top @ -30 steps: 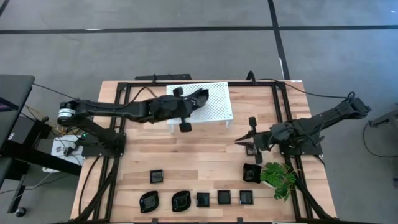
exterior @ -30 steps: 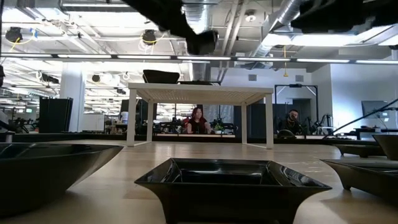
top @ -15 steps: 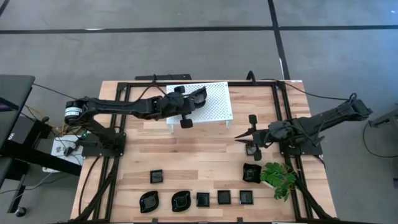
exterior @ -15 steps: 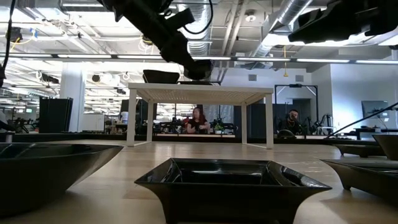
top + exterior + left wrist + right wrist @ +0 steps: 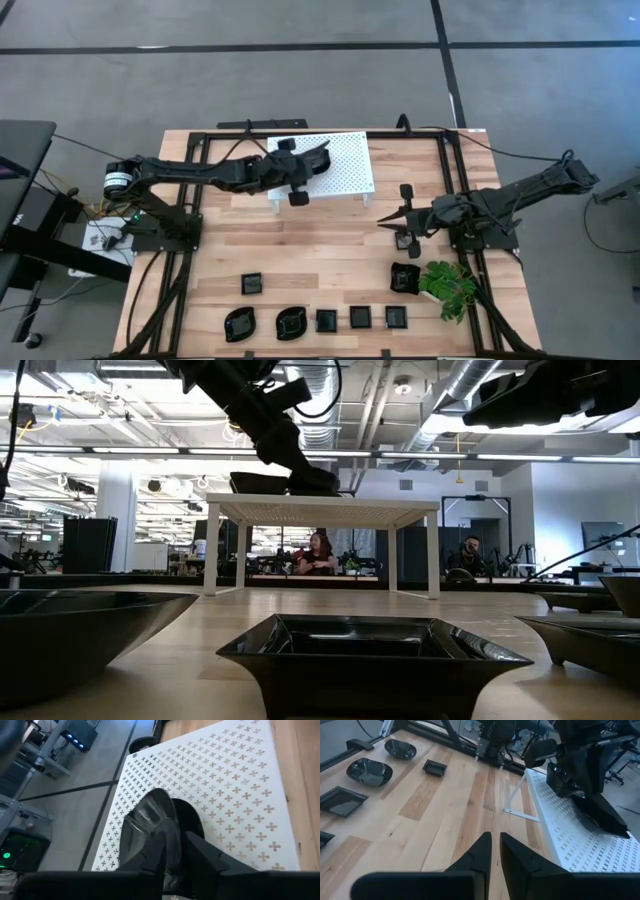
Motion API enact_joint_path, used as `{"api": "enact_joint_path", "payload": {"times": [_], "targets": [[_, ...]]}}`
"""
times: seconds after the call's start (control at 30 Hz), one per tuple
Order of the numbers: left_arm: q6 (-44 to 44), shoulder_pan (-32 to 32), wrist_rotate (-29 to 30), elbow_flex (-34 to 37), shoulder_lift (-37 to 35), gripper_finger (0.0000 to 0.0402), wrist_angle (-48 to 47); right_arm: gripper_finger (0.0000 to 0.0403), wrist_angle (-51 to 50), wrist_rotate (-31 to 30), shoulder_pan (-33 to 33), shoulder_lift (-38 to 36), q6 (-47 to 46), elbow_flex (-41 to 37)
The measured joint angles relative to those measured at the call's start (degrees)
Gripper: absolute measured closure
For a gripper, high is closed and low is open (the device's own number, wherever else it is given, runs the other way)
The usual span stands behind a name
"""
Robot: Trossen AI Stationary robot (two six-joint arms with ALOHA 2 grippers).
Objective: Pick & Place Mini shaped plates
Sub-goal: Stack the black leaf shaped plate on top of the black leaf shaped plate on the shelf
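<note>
Left gripper over white perforated rectangular rack at table's far centre. Small glossy black dish lies on rack top between its fingers; fingers parted, whether dish gripped or let go, cannot tell. Right gripper hovers over bare wooden table, right of centre, fingers pressed together, empty. Other black dishes in row along near edge. Green leafy plant near right.
</note>
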State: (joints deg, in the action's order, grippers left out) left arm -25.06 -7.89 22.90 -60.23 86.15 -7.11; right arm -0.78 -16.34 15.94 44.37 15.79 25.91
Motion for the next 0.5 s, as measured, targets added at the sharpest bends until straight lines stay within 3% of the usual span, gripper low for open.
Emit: {"api": "enact_joint_path", "payload": {"times": [0.27, 0.5], "targets": [[-0.02, 2.71, 0.09, 0.00, 0.00, 0.0293, 0.07, 0.0370, 1.72, -0.02, 0.00, 0.01, 2.80, 0.00], [-0.22, 5.46, 6.35, 0.00, -0.02, 0.0291, 0.28, 0.0370, 4.11, -0.02, 0.02, 0.02, 5.60, 0.04]]}}
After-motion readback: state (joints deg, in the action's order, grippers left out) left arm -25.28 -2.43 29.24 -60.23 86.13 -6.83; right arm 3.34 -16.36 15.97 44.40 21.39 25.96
